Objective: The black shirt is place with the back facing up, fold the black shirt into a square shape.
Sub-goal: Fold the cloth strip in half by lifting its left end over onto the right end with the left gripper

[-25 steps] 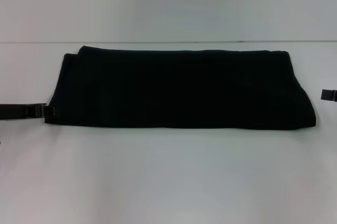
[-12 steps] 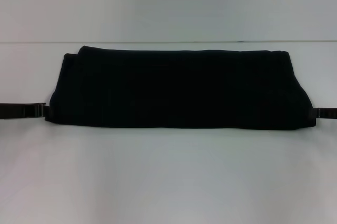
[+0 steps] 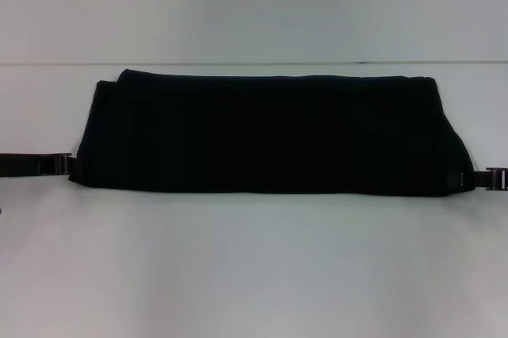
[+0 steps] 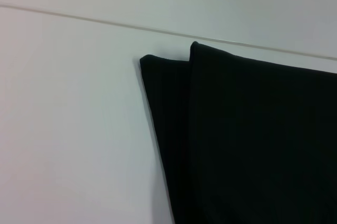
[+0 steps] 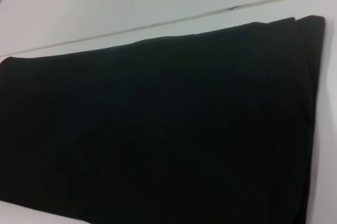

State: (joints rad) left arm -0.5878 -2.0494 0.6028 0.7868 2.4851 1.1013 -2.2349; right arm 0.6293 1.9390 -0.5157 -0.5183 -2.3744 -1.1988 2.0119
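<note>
The black shirt (image 3: 270, 136) lies folded into a long, wide band across the white table (image 3: 254, 266), with no lettering showing. My left gripper (image 3: 70, 166) comes in low from the left and meets the shirt's near left corner. My right gripper (image 3: 475, 178) comes in low from the right and reaches the near right corner. In the left wrist view the black shirt (image 4: 253, 140) shows its far left corner with two stacked layers. Most of the right wrist view is filled by the black shirt (image 5: 158, 129). Neither wrist view shows a gripper.
The white tabletop has a thin seam (image 3: 254, 63) just behind the shirt. Bare white tabletop stretches in front of the shirt and a narrow strip shows on each side.
My right gripper has come in from the right edge, down and leftward, to the shirt's near right corner. The left gripper has stayed at the near left corner. The shirt has not moved.
</note>
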